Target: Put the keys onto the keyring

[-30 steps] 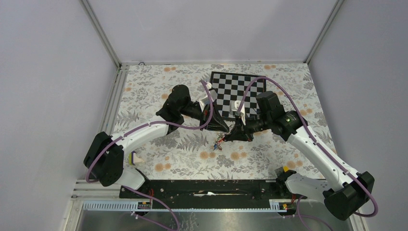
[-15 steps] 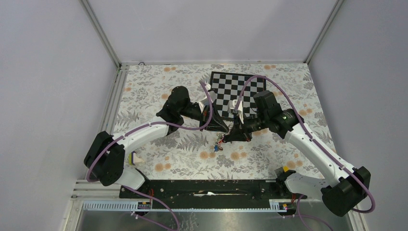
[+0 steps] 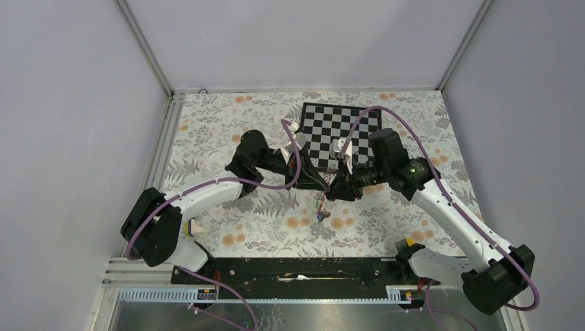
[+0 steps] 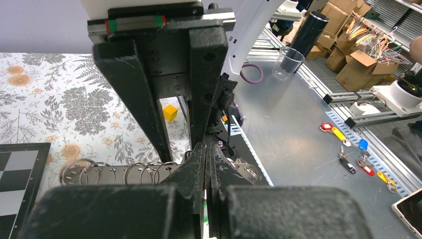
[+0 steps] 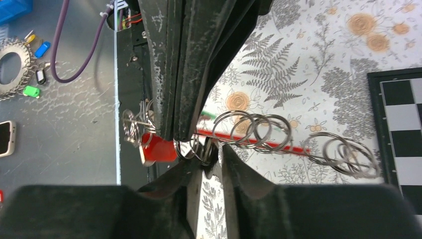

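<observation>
Left hand crosses the keyring (checkerboard beside).

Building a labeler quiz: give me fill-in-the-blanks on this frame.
Top view: the key tag nearest the black base rail is ____. Left wrist view: the small block on the cloth is ____. Right wrist view: the plastic tag beside the rings is ____. Missing: blue, yellow, red.

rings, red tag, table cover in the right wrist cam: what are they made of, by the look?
The split rings: probably bare steel wire, silver with bright glints, thin coiled loops. The red tag: likely plastic, opaque even colour, smooth slight sheen. The table cover: printed fabric or vinyl, matte floral pattern; can't tell which.
</observation>
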`<state>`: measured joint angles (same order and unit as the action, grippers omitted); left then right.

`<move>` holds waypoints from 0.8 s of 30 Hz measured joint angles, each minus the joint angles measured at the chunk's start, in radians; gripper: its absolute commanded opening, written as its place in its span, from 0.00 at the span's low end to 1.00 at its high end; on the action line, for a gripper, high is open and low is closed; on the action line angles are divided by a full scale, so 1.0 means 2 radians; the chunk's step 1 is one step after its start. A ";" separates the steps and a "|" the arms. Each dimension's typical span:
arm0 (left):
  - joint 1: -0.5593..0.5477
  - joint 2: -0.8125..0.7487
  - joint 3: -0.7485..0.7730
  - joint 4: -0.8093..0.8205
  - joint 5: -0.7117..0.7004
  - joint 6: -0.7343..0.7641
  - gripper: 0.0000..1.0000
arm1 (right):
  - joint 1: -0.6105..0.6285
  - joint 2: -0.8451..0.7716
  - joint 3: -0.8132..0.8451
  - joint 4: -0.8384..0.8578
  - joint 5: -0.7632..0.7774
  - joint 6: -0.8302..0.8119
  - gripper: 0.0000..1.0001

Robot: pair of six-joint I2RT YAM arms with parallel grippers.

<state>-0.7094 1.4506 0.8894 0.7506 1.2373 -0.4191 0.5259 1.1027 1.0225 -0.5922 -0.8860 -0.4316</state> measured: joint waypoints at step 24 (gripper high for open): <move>-0.002 0.002 -0.002 0.002 0.000 0.000 0.00 | -0.015 -0.026 0.030 -0.025 -0.035 -0.032 0.29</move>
<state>-0.7136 1.4544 0.8856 0.7544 1.2373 -0.4191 0.4961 1.0515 1.0821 -0.6415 -0.9554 -0.4965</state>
